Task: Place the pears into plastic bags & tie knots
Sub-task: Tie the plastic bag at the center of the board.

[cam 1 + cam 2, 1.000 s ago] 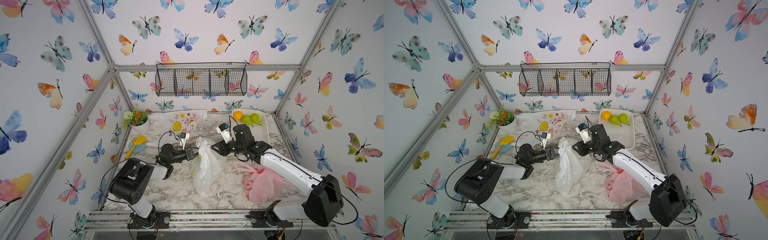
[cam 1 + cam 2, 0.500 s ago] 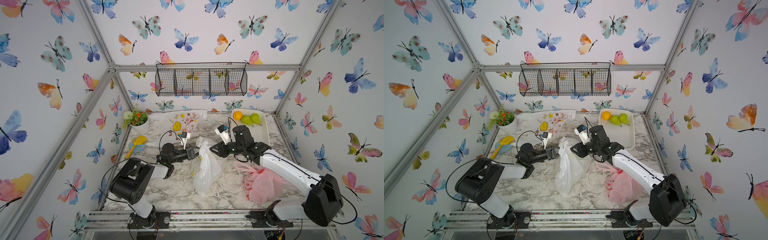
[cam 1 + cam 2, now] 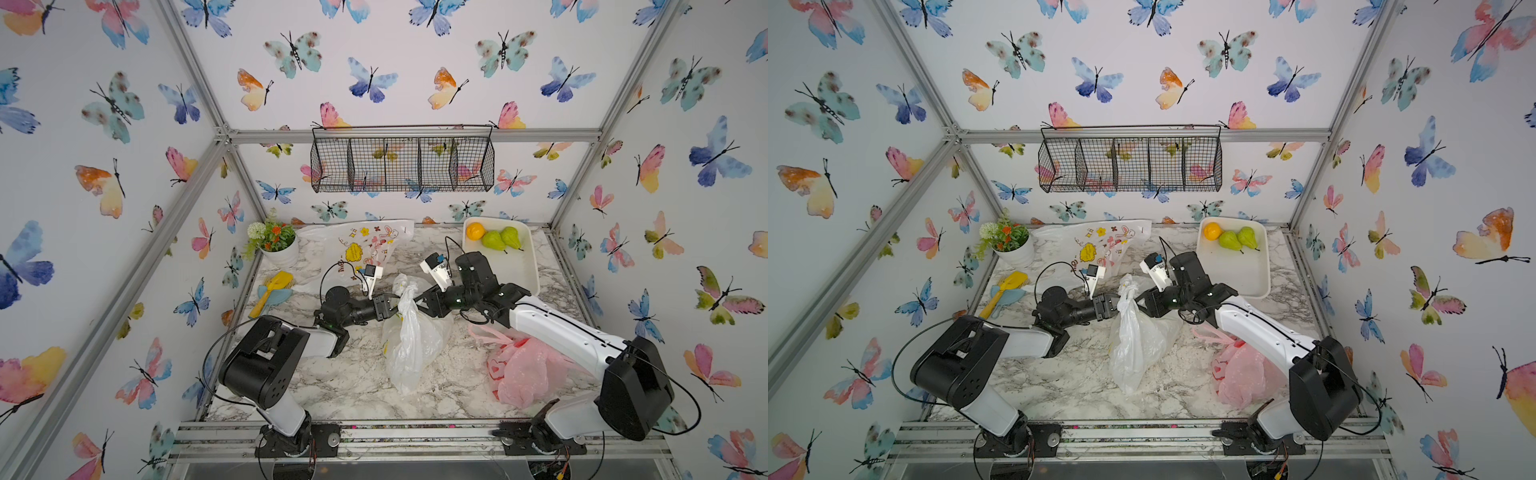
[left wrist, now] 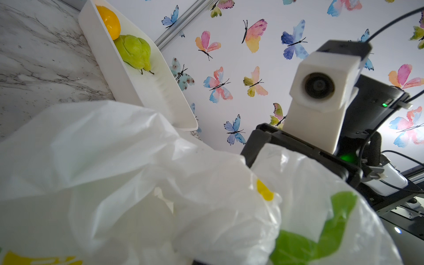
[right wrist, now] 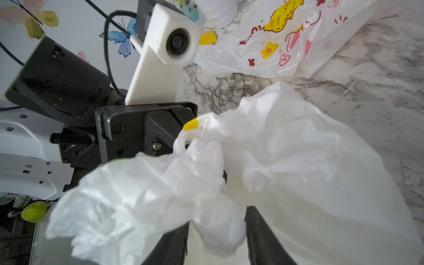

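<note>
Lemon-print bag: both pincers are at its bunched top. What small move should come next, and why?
Probably close the right pincer on the plastic wad between its jaws, ready to cinch the top. The left pincer is shut on the lemon-print bag's bunched top; the right jaws stand apart beside that wad.

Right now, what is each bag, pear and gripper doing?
lemon bag, upright, neck gathered, held by its top.
pink bag, lying bulging, untouched.
doodle bag, flat at the back, looks empty.
green pears, two, lying in the white tray.
left gripper, shut on the lemon bag's top.
right gripper, jaws apart, bag wad between them.
</note>
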You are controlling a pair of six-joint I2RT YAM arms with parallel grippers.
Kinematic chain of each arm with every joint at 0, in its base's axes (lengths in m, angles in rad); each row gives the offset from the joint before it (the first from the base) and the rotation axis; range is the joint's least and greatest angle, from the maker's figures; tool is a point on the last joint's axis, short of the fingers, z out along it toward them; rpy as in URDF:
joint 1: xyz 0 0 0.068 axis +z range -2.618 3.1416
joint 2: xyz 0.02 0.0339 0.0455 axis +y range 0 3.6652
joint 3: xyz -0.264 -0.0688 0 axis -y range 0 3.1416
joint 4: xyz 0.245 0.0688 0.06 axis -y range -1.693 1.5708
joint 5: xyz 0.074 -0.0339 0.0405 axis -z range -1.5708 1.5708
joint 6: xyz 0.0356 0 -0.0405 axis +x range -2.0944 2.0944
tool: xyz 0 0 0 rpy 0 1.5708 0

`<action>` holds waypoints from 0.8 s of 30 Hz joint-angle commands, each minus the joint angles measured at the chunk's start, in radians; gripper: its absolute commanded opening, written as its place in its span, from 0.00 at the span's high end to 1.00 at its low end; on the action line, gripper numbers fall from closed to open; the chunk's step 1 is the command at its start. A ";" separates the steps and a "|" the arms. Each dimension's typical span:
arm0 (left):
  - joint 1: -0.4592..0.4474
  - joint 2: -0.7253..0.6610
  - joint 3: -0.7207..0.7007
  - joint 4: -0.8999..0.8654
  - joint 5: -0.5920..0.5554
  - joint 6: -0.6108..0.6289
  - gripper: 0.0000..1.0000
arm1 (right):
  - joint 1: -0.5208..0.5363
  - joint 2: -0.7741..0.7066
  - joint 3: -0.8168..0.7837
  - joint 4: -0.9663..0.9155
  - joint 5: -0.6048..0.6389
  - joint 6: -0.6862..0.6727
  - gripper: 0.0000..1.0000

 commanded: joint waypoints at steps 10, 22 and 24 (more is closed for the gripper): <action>-0.010 0.006 0.023 0.010 0.038 0.026 1.00 | 0.006 0.034 0.071 0.034 -0.003 0.001 0.67; 0.057 -0.149 0.053 -0.331 -0.013 0.182 1.00 | -0.022 -0.085 -0.007 -0.051 0.153 -0.010 0.97; 0.065 -0.196 0.073 -0.442 -0.030 0.239 1.00 | -0.050 -0.126 -0.040 -0.080 0.156 -0.007 0.97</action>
